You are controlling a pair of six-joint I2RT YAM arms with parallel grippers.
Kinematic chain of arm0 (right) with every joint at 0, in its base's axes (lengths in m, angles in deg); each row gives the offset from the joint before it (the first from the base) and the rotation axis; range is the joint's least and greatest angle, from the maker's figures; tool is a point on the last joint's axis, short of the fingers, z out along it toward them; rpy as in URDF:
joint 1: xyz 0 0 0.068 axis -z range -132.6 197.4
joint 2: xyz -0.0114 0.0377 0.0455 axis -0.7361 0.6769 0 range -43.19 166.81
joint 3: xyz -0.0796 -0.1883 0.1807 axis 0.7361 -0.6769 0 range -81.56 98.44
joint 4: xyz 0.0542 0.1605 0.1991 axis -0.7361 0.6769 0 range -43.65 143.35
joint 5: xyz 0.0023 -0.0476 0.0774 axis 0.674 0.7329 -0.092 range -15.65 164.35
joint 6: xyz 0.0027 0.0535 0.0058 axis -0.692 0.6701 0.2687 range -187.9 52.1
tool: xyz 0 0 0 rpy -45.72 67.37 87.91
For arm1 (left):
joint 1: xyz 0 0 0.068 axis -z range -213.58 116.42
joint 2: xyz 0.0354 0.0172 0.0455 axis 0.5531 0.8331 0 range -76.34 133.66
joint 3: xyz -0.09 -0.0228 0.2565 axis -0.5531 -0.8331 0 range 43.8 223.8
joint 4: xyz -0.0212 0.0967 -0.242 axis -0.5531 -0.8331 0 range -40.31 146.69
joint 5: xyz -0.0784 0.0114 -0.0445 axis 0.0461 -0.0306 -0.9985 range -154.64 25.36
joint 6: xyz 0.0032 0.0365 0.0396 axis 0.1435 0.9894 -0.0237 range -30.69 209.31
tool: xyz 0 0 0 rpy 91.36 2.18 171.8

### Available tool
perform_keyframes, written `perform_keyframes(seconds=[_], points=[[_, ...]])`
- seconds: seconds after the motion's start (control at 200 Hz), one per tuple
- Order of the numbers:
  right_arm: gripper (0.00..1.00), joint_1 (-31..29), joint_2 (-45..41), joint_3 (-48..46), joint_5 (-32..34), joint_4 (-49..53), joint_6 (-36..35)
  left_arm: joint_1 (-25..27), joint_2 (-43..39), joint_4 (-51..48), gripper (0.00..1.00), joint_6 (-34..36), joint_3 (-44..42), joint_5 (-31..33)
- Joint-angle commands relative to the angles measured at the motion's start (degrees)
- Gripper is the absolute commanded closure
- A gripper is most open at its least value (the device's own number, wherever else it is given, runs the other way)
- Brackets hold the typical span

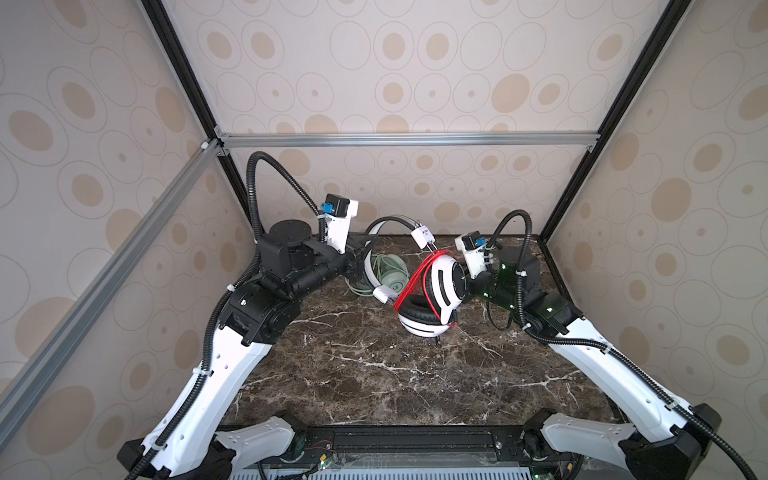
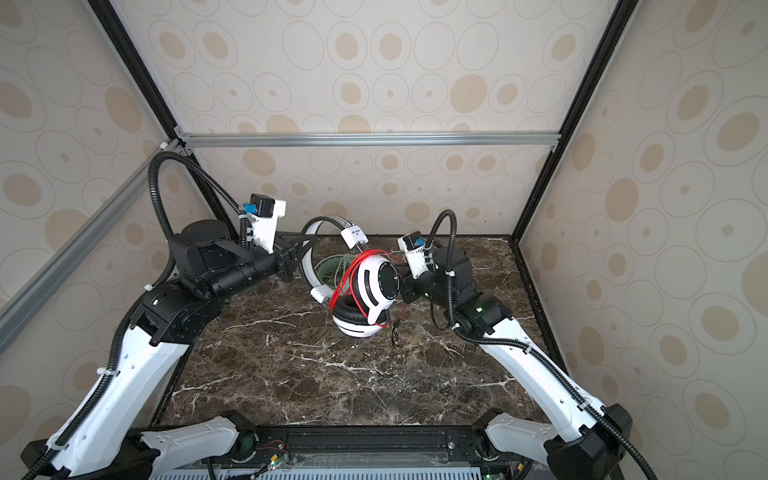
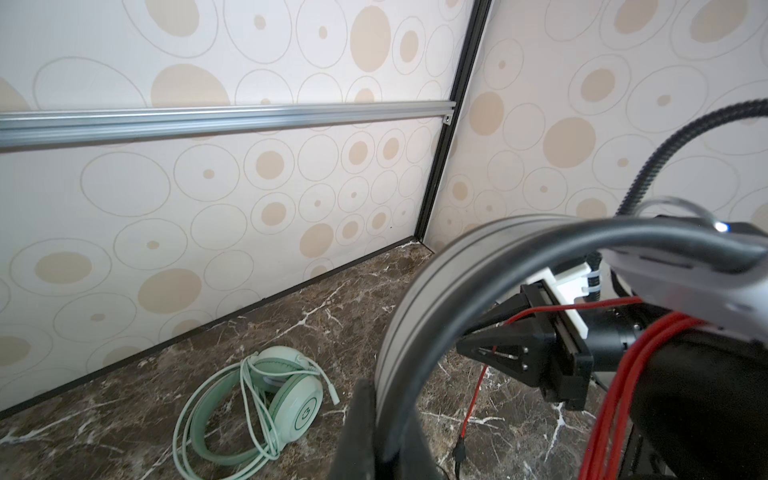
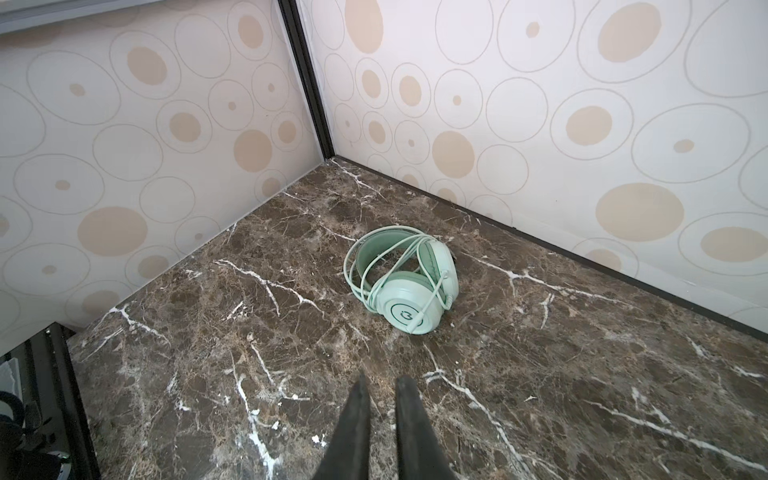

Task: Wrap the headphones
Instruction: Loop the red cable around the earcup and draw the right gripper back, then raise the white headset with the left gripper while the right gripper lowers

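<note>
Mint-green headphones [image 1: 392, 284] — partly hidden, apparently by white-and-black headphones' headband [image 1: 368, 270].

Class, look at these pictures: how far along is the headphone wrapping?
Done: the mint-green headphones lie on the table, pale cable coiled round them. In hand: the left claw holds the white-and-black headphones by the headband, red cable looped over the ear cups. Left: its plug end hangs loose; the right claw holds the red cable near that end.

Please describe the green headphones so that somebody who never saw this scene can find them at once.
Start at the dark marble table and look to its far edge, near the back wall. The mint-green headphones lie there, just behind the white-and-black headphones. Only they are pale green all over, with a matching pale cable looped around them, not red.
</note>
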Motion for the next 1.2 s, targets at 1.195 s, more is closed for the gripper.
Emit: perform_keyframes(seconds=[1.195], points=[[0.79, 0.3, 0.4, -13.9, -4.4, -17.0, 9.6, 0.4, 3.8, 14.6, 1.00, -12.0, 16.4, 4.2]])
